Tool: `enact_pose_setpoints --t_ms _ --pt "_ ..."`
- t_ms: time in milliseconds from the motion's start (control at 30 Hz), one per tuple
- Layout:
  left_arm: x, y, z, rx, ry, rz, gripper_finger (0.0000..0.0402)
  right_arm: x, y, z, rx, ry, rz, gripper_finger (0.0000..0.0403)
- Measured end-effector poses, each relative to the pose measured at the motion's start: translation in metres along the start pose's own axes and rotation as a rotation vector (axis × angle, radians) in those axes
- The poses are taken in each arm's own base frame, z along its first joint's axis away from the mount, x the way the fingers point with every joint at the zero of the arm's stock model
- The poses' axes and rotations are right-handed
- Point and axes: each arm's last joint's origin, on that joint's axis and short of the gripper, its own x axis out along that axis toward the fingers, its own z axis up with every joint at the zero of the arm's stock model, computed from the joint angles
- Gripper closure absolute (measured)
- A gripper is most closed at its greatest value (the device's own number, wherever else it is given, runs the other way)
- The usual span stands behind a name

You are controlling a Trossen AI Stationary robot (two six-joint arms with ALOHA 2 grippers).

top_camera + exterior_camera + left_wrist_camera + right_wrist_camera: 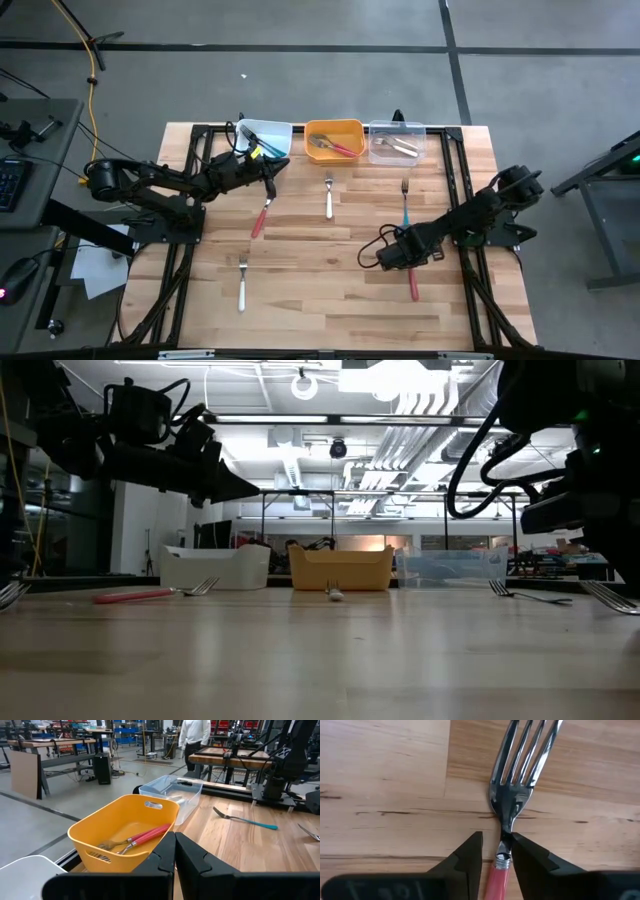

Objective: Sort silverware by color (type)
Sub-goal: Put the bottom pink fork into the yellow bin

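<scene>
Red-handled fork (503, 870) between right pincer (496, 854) fingers, bare wooden table (330, 290) around

left gripper (175, 851) closed, right gripper (496, 851) low

Wooden table (330, 300) with three bins (337, 140) along the far edge, five forks (329, 196) loose on top
</scene>
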Motion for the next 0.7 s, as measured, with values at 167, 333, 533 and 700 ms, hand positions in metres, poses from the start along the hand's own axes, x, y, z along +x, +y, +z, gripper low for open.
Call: enact_pose_setpoints --t_ms 167,333,533,700 --pt "0.000 0.000 0.000 0.000 0.000 0.000 0.0401 -0.001 0.000 0.000 -0.023 0.008 0.000 0.0315" --pt "0.000 0.000 0.000 0.000 0.000 0.000 0.0401 -0.011 -0.002 0.004 -0.026 0.039 0.023 0.0305" --pt "0.000 0.000 0.000 -0.008 0.000 0.000 0.0401 -0.028 -0.005 0.011 -0.020 0.068 0.089 0.0259" --pt "0.000 0.000 0.000 -0.017 0.000 0.000 0.0401 -0.035 -0.007 0.018 0.007 0.071 0.097 0.0219"
